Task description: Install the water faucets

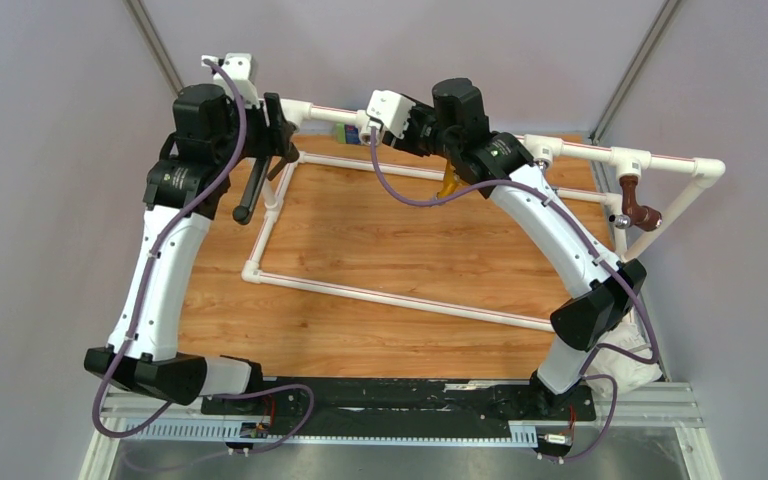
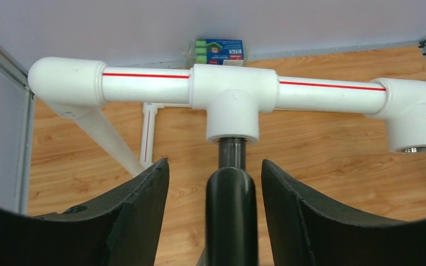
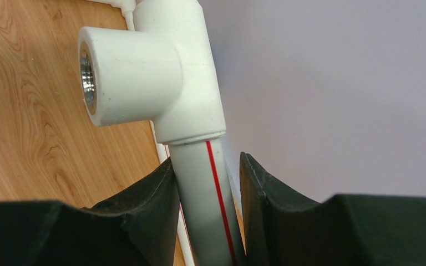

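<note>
- Sitting in the white tee (image 2: 233, 94) is the threaded end of the black faucet (image 2: 232, 216).
- Left gripper (image 2: 215, 163) is released, straddling the faucet without touching.
- Right gripper (image 3: 206, 160) seems clenched on the white pipe (image 3: 199, 210).

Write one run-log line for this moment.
left end effector: open around black faucet threaded into tee | right end effector: shut on white pipe

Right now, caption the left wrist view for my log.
Dark faucet threaded into white tee fitting, left gripper open around it.
</note>
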Tool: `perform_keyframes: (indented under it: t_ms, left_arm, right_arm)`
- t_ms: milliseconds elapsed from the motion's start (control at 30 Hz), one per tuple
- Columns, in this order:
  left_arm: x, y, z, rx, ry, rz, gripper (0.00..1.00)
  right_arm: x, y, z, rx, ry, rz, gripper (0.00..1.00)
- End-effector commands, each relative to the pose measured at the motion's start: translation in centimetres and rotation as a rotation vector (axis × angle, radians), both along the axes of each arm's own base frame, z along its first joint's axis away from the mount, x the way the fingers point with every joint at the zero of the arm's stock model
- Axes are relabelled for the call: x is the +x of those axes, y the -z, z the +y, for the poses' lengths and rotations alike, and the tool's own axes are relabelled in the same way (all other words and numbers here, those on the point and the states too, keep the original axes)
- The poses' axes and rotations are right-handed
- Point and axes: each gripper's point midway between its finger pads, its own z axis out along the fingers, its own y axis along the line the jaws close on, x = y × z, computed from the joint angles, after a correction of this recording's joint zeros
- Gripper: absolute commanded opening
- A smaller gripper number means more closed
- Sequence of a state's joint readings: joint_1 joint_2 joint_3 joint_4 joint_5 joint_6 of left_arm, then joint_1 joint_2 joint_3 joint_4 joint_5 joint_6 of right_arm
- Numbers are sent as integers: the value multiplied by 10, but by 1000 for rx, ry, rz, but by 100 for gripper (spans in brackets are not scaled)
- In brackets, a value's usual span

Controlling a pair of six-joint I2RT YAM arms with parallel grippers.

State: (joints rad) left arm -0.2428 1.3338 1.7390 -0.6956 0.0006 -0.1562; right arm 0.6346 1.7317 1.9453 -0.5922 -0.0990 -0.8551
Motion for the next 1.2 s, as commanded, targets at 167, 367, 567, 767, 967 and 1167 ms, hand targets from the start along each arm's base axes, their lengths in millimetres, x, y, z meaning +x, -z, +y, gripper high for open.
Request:
perform_keyframes:
  t_ms: [167,367,567,767,967,1167]
  left_arm:
    - [-16,-7,-24,-100,208,-28,45]
    - [-16,2,-24,-36,245,10,28]
    - [-17,4,-33,120,287,-1,0]
    - [-23,7,-56,295,332,-25,0]
    - [-33,19,-87,460,388,-36,0]
    - [-42,50,-131,477,500,26,0]
  right_arm:
    - [-21,34,44,68,-95,143,8]
    - [-21,34,45,70,-97,143,8]
    - [-22,31,46,79,-105,144,8]
    - [-23,29,50,85,-116,144,7]
    - [-24,29,53,87,-124,144,7]
    - [-24,31,55,83,-123,147,7]
